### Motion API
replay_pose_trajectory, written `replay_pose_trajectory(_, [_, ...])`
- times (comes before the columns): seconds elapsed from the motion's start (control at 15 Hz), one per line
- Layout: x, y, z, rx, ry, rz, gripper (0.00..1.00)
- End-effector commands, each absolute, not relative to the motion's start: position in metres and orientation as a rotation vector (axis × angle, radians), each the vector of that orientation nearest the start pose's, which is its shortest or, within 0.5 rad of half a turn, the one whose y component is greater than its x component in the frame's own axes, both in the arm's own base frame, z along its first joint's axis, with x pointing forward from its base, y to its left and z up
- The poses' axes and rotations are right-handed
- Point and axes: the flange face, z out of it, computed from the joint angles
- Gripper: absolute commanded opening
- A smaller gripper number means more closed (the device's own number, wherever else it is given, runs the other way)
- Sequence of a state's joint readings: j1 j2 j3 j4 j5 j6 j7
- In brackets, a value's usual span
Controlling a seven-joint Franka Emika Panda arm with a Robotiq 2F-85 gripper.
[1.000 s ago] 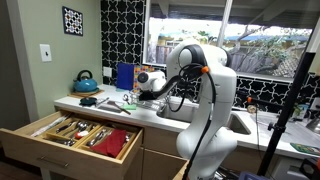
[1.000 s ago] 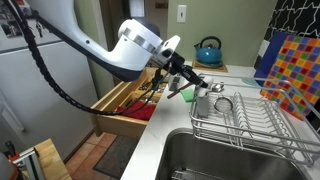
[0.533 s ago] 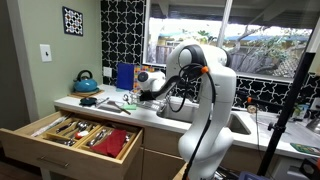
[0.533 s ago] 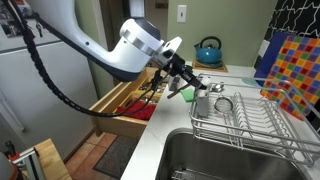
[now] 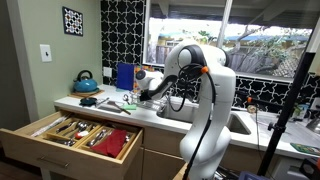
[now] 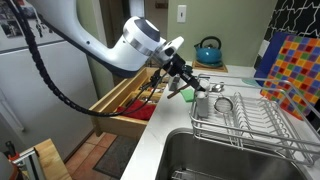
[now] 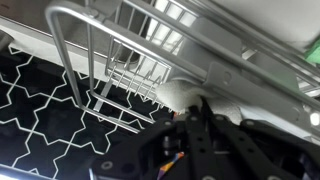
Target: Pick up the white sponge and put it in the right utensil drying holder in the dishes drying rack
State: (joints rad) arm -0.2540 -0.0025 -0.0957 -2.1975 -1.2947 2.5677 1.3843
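No writing can be read: the papers on the fridge (image 5: 128, 104) are too small to make out.

The white sponge (image 7: 184, 94) is a plain, soft-looking pale lump with no markings. In the wrist view it sits right at the tips of the gripper (image 7: 196, 108), whose dark jaws are drawn together and clamped on it. It is just beside the end wall of the dishes drying rack (image 7: 92, 62), at the utensil holder.

In an exterior view the gripper (image 6: 188, 84) hangs over the utensil holder at the near end of the dishes drying rack (image 6: 255, 112). There the sponge is too small to tell apart from the fingers.

The rack is made of thin, shiny grey metal wire: rounded rods bent into loops, and a fine grid on the low basket part. Behind it in the wrist view runs a black-and-white patterned tile surface (image 7: 55, 115) of interlocking star-like shapes.

The arm (image 5: 205, 90) has a smooth, glossy white shell with black cables. A rounded blue kettle (image 6: 208, 51) stands toward the bench's back edge. The drawer is pale wood split into long compartments, one lined in red. A steel sink (image 6: 225, 158) lies below the rack, and a board of bright coloured squares (image 6: 292, 58) leans behind it.
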Motion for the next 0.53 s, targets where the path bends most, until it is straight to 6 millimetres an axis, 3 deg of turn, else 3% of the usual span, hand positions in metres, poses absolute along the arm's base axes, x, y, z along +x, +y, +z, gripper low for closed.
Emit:
replay_pose_trajectory(0.0, [0.522,-0.181,0.388,2.279,-0.858,0.755,0.04])
replay_pose_trajectory(0.47, [0.529,-0.192,0.381,2.327,-0.911,0.673,0.04])
